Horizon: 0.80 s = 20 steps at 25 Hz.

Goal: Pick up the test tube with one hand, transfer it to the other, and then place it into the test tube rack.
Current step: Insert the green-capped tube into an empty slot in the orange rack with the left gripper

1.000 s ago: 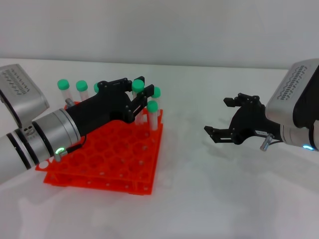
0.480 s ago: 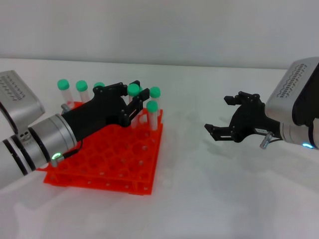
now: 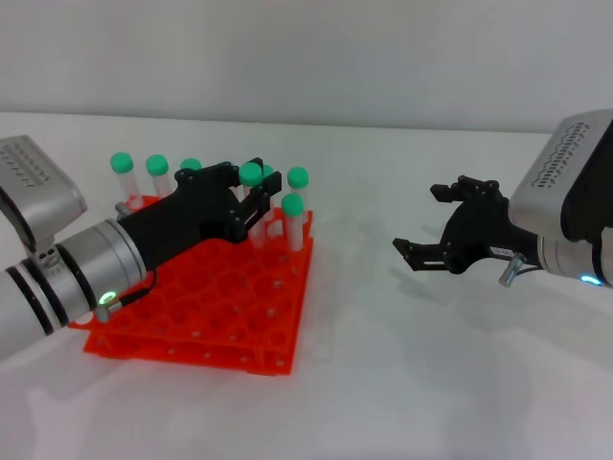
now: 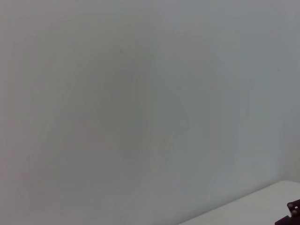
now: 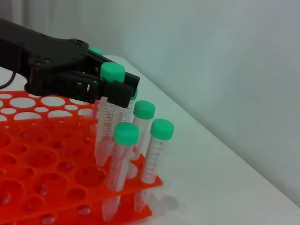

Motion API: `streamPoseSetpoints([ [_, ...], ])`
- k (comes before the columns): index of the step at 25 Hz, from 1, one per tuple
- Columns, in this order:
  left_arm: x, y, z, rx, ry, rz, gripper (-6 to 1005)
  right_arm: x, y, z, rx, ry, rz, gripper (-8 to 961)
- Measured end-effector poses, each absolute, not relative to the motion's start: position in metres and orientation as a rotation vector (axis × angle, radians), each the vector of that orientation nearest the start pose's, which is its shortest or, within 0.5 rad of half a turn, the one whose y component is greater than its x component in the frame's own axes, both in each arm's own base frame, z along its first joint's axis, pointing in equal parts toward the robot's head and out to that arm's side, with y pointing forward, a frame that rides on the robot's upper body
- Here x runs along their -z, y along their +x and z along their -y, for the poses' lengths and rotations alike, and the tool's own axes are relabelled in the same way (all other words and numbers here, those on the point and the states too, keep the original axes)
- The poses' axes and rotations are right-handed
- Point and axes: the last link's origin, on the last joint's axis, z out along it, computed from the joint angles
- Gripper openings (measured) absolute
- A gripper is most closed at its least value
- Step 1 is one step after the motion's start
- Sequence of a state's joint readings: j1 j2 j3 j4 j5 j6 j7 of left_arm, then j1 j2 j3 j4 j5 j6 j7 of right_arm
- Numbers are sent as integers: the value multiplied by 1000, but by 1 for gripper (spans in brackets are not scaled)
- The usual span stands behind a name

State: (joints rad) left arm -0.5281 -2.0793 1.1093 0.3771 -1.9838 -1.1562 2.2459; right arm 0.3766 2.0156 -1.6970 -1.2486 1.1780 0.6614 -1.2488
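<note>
Orange-red test tube rack (image 3: 215, 307); green-capped test tube (image 3: 251, 174) (clear body).

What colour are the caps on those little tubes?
Green, on every test tube in view; the right wrist view shows them best.

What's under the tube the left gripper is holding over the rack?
The left gripper grips the test tube just below its cap. Its tip reaches down into the test tube rack; neighbouring tubes hide whether it is seated.

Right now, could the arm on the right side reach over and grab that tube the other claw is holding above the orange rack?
Probably not easily. The right gripper hangs open well off to the side of the test tube rack, and the left gripper is clamped around the test tube just under its cap, with other tubes standing close by.
</note>
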Motion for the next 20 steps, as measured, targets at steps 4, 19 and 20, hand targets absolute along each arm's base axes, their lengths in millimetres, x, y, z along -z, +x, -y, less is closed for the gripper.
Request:
streamPoseSetpoints([
  [4,33,-254,-366,849,-2300,482,281,34,176,-375,-194,-2478,-235,870],
  [19,32,-261,-358,855,-2291,519,574,34,176,-375,-194,-2477,-237,870],
  [20,31,-262,-357,855,-2288,521,614,34,176,-375,-194,-2478,-238,870],
])
